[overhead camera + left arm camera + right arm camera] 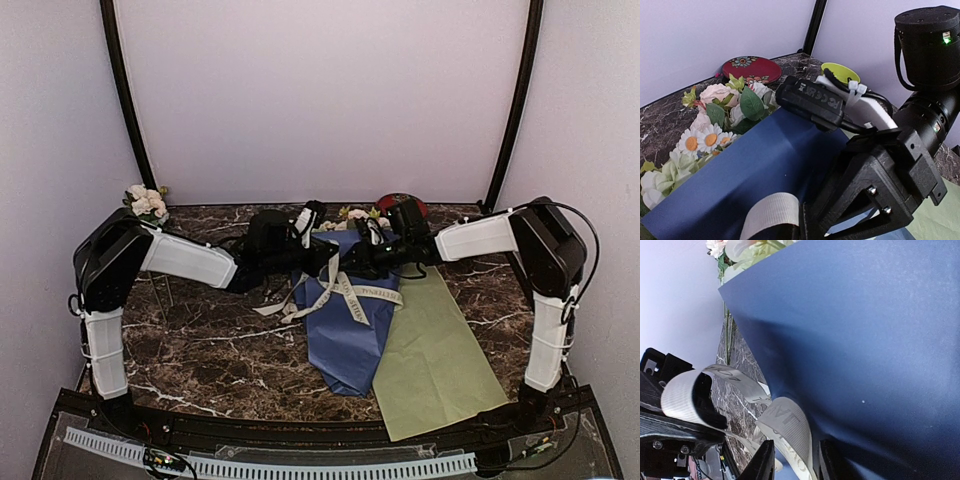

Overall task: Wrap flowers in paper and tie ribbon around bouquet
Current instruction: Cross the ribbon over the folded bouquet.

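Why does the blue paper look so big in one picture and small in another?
Right wrist view: the camera is very close, so the paper fills the frame, and the flowers at the top edge look washed out. Top external view: the camera is far off, light is even, everything looks small.

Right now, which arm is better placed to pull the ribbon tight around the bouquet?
Left, probably. The left gripper is shut with the ribbon running into it. The right gripper has its fingers apart, the ribbon lying loose between them, so it would have to regrip first.
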